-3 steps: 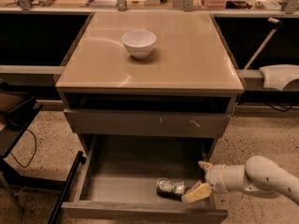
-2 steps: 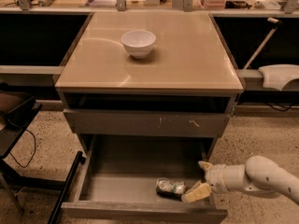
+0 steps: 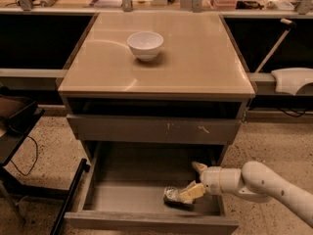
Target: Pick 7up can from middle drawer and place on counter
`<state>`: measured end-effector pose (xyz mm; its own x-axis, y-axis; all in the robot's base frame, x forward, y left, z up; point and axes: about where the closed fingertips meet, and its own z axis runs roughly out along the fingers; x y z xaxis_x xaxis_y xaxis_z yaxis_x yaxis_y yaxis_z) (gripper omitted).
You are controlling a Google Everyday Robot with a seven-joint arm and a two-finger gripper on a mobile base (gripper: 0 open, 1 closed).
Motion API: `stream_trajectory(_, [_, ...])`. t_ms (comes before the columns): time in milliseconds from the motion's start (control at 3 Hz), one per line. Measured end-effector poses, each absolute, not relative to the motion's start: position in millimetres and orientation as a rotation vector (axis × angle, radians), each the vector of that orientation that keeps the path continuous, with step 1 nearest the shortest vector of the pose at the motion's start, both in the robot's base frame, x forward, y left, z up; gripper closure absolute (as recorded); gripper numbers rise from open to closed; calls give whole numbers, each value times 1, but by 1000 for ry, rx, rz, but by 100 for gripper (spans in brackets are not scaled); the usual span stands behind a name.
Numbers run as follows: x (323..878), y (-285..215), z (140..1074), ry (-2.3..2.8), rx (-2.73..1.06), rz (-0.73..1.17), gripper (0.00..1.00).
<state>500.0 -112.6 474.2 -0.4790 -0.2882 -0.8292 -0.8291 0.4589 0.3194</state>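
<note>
The 7up can [image 3: 172, 195] lies on its side in the grey tray of the open middle drawer [image 3: 126, 196], right of centre and near the front panel. My gripper [image 3: 194, 180] reaches into the drawer from the right on a white arm. It is open. The lower finger [image 3: 191, 192] lies against the can's right end and the upper finger [image 3: 198, 167] stands free behind it. The beige counter [image 3: 195, 58] tops the cabinet above.
A white bowl [image 3: 145, 45] stands on the counter, back left of centre. The shut drawer front with pale scratches [image 3: 156, 129] overhangs the open drawer. A dark chair and cable [image 3: 14, 131] stand on the left. A white object [image 3: 291, 80] is at the right.
</note>
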Motion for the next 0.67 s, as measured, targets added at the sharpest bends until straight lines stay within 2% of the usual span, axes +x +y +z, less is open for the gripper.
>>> stream_trajectory(333, [499,-109,469,1993,-921,981,0])
stream_trajectory(667, [496,-108,469,2011,-953,892,0])
